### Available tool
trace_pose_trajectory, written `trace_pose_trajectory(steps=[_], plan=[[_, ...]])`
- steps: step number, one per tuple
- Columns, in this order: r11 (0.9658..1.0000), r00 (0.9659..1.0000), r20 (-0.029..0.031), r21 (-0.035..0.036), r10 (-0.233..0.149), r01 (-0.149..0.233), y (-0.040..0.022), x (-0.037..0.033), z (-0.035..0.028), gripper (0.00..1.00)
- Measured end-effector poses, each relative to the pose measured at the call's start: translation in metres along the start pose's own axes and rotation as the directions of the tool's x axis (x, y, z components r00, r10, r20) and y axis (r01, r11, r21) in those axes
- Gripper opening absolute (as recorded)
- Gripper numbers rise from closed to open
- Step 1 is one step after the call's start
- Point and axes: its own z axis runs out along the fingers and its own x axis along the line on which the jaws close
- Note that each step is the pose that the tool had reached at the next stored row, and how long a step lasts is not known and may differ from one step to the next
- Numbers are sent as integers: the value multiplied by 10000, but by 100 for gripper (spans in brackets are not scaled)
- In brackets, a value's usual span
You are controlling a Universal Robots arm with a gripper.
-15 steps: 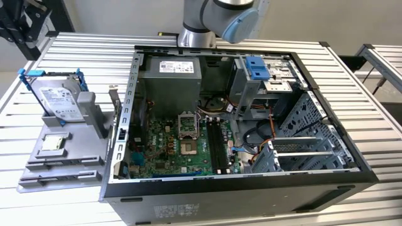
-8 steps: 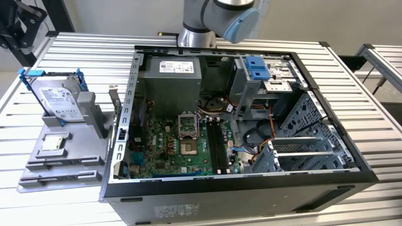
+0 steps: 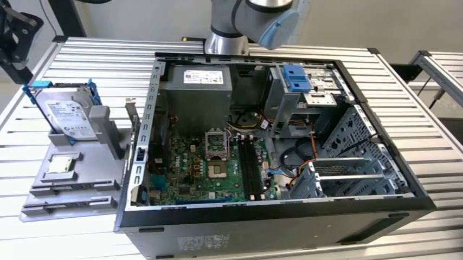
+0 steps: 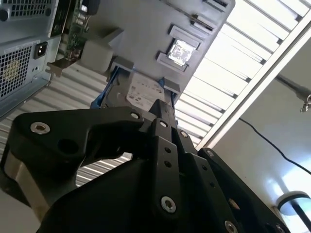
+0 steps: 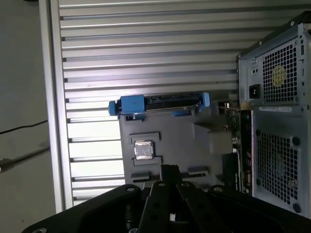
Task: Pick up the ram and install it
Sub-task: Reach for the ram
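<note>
The claw (image 4: 164, 108) hangs well above the counter (image 5: 146, 48), its black tip aimed down at a grey tray (image 5: 180, 133). I cannot tell whether the claw is open or closed, or whether it grips anything.

In the first wrist view, the tip (image 5: 168, 169) lines up with the tray edge that carries narrow slotted holders. A small silver square chip (image 5: 142, 150) lies flat on the tray, just beyond the tip. Farther out on the same tray, a silver hard drive (image 5: 160, 103) with blue rails stands on edge.

A green card (image 5: 238, 145) stands upright to one side of the claw, between the tray and the open computer case (image 5: 277, 121). In the exterior view, the case lies on its side with the green motherboard (image 3: 195, 168) facing up. There the tray (image 3: 72, 179) is touching the case on the exterior view's left. The arm (image 3: 246, 21) rises behind the case.

I cannot tell where the ram lies relative to the claw.
</note>
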Motion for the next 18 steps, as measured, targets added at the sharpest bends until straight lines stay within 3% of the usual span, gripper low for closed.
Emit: trace_pose_trajectory(steps=[8, 15, 18], plan=[[10000, 10000, 11, -5, -23, 23, -315, -10, -14, 0], [9995, 9995, 91, -17, -310, 311, -447, -20, -19, 0], [9992, 9991, 92, -18, -409, 410, -503, -16, -21, 0]])
